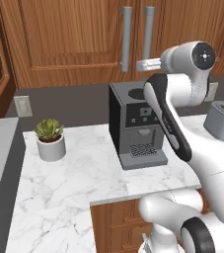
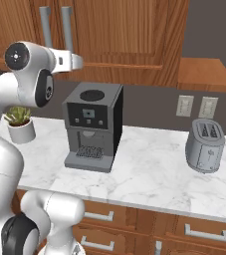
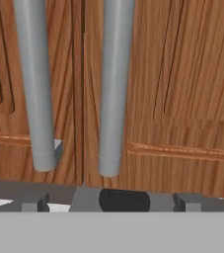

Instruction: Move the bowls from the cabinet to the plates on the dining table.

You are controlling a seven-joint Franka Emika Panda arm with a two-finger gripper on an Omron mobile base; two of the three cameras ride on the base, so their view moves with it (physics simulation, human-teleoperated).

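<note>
The brown wooden cabinet (image 1: 74, 39) hangs on the wall above the counter with both doors closed. Two long grey bar handles (image 3: 34, 84) (image 3: 114, 84) run down either side of the door seam. My gripper (image 1: 140, 64) is raised in front of the lower ends of these handles, just short of the doors. It also appears as the gripper (image 2: 78, 62) from the other side. In the hand view its fingertips (image 3: 35, 202) stand wide apart, open, with nothing between them. The bowls are hidden behind the doors. The plates and the dining table are out of view.
Under my hand a dark coffee machine (image 1: 135, 123) stands on the white marble counter (image 1: 74, 173). A grey plant pot (image 1: 51, 141) sits to its left and a grey toaster (image 2: 204, 144) to its right. Wall sockets (image 2: 196, 106) line the dark backsplash.
</note>
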